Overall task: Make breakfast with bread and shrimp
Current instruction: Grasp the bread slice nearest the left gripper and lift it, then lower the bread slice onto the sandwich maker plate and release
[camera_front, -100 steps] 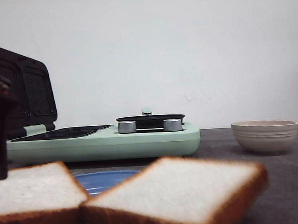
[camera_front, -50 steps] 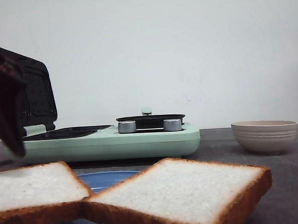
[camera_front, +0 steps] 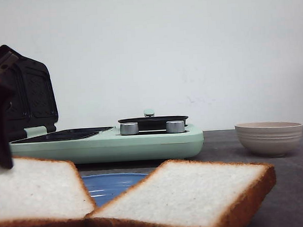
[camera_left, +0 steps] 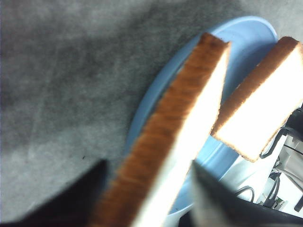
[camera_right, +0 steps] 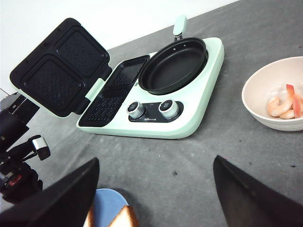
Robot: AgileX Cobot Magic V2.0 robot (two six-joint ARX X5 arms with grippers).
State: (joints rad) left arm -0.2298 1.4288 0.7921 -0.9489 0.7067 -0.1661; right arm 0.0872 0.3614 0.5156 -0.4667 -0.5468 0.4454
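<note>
Fingers of the left gripper (camera_left: 147,198) clamp one bread slice (camera_left: 175,142) edge-on by its crust, tilted above the blue plate (camera_left: 246,38). Second bread slice (camera_front: 191,193) lies flat on the plate, its corner just beside the held one. Right gripper (camera_right: 154,198) hangs over the grey table (camera_right: 265,156) with fingers spread wide, nothing between them. Green breakfast maker (camera_right: 151,90) sits behind the plate, sandwich lid raised, black pan (camera_right: 173,64) on its right half. Beige bowl (camera_right: 277,94) to its right contains shrimp (camera_right: 284,104).
</note>
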